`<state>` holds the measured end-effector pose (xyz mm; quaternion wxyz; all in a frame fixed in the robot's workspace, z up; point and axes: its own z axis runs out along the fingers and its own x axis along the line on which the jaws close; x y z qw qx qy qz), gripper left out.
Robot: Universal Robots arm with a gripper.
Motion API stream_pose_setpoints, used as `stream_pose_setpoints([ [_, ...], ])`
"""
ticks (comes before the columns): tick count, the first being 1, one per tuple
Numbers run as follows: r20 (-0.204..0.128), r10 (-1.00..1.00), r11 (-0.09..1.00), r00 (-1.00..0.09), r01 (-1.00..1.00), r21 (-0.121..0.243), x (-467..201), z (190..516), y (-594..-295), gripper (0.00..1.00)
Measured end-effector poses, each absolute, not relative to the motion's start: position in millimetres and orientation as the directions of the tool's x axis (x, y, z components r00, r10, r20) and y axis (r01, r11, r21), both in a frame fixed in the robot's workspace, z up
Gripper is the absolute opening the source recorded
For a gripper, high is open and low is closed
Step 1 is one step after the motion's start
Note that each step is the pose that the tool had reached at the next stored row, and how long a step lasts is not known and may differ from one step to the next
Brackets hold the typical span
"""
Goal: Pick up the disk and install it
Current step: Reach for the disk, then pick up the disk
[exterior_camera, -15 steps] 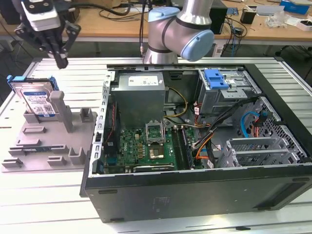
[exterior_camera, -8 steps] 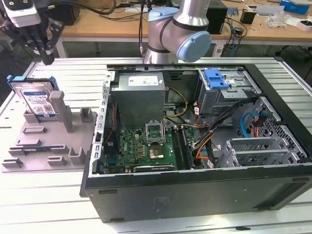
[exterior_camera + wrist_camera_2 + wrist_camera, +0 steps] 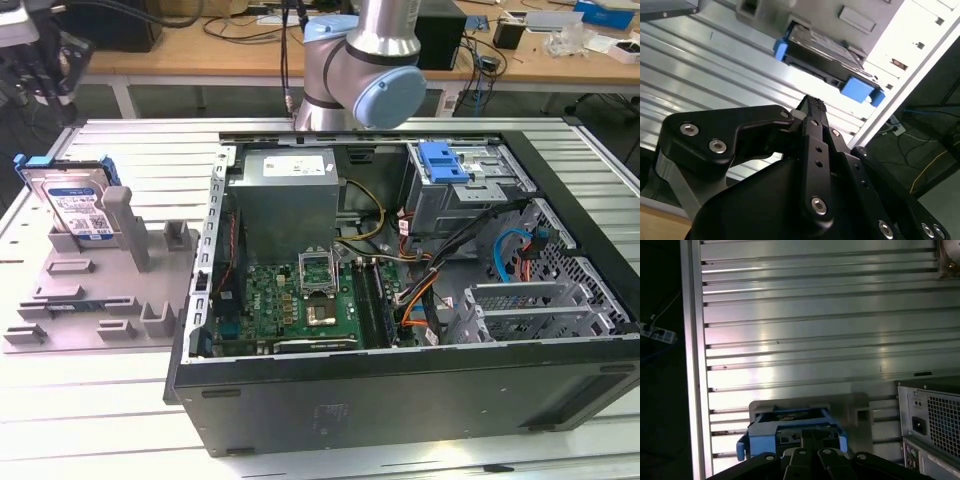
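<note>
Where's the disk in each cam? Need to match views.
Exterior view: disk stands in the grey holder at the exterior view's left, outside the computer case.
Second wrist view: disk lies beyond the gripper, blue carrier ends showing.
First wrist view: disk just past the gripper, blue carrier toward the camera.
Shared landmark: the slotted metal table.

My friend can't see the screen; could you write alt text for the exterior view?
An open computer case lies on its side on a ribbed metal table, its motherboard and cables exposed, with a robot arm behind it. At the exterior view's left, the blue-framed disk stands tilted in a grey fixture.
</note>
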<state>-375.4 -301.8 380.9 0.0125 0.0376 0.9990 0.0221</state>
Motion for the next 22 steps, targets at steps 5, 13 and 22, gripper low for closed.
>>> stream_pose_setpoints([
  [5,-0.023,0.076,0.996,-0.997,0.075,0.045,-391.1,379.8,-297.6,0.11],
  [13,-0.023,0.076,0.996,-0.997,0.075,0.045,-391.1,379.8,-297.6,0.11],
  [22,-0.023,0.076,0.996,-0.997,0.075,0.045,-391.1,379.8,-297.6,0.11],
])
